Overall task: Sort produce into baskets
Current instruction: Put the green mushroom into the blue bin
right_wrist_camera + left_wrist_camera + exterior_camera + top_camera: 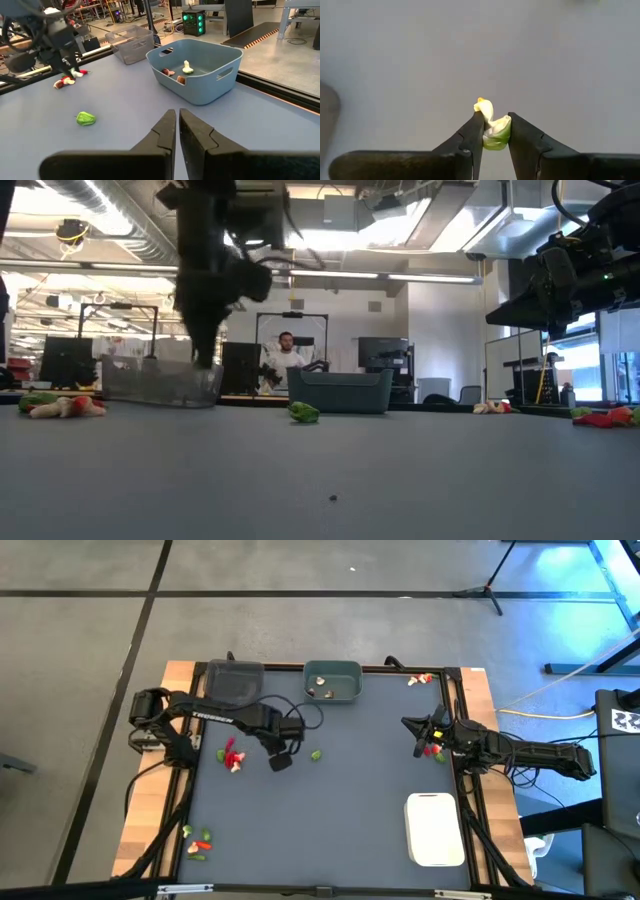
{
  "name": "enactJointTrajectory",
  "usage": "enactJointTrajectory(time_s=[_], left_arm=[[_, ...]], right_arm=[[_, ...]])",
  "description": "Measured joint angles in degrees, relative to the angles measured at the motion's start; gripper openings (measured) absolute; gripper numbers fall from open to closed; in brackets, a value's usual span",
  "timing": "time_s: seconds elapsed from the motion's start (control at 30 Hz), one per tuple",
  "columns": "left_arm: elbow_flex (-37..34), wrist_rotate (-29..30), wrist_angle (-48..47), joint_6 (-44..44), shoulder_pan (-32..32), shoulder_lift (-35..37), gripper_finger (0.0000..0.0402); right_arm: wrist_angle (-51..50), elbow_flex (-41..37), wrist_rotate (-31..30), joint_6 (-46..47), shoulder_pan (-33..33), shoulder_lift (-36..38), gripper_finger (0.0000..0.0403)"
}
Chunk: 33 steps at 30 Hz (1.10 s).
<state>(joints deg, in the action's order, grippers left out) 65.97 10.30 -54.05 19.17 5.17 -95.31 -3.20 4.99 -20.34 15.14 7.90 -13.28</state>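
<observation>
Left gripper (495,131) is above the left-centre of the worktop (340,780), clamped on a small green-and-white piece (497,136) with a pale yellow tip; the piece sits pinched between the two fingers (seen clearly from the left wrist view). In the high view this gripper (281,761) sits between a loose green piece (316,754) and a cluster of red and pale pieces (232,755).

Right gripper (177,129) is at the right edge of the worktop, fingers pressed together with nothing between them. In the high view it (422,730) lies close to a few red and green pieces (433,750) at that edge.

Baskets:
- Dark grey bin (233,681): far-left corner of the worktop; contents cannot be made out.
- Grey-teal bin (334,681): far edge, just beside the dark grey bin; holds at least two small pieces (180,69), one pale and one reddish.
- White tray (436,828): near-right area of the worktop; appears bare in the high view.

Other produce: a small group of pale and red pieces (420,679) in the far-right corner, and another group of red and green pieces (198,842) at the near-left corner.

A person (287,358) is seated at a desk in the room beyond the worktop (low view).
</observation>
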Motion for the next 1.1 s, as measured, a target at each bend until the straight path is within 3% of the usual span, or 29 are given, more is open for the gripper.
enactJointTrajectory(time_s=[1.1], left_arm=[[1.9,0.6,31.4,-6.4,14.4,-0.3,0.0077]], right_arm=[[-0.1,0.0,0.0,-0.5,0.0,0.0,0.0026]])
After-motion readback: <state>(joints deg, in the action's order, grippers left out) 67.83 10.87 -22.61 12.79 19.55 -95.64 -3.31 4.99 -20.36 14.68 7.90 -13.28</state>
